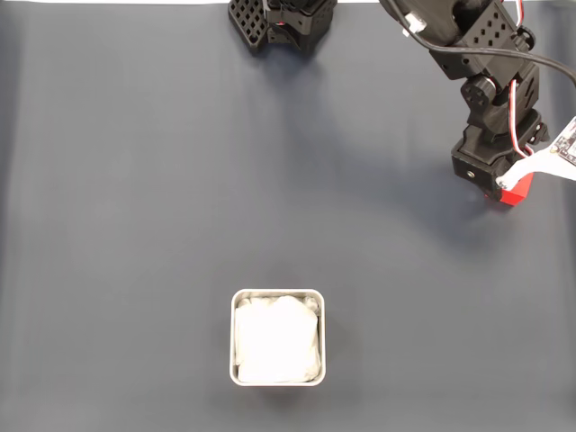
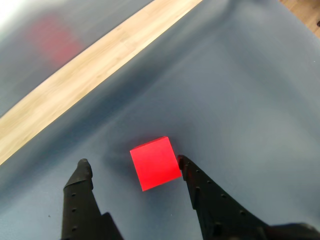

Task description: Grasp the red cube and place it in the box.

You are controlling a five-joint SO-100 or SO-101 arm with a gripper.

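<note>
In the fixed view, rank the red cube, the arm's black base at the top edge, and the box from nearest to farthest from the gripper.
1. The red cube: at the gripper itself, far right; the wrist view shows it between the open fingers.
2. The black base: top edge, left of the gripper.
3. The box: bottom centre, lined with white paper, farthest away.

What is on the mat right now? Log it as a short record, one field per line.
surface: dark grey mat
red cube: lies on the mat between the open fingers, near the right finger in the wrist view
gripper: open, low over the cube
box: silver tin lined with white paper, no cube in it
cube to box: far apart in the fixed view, cube upper right, box bottom centre
</note>
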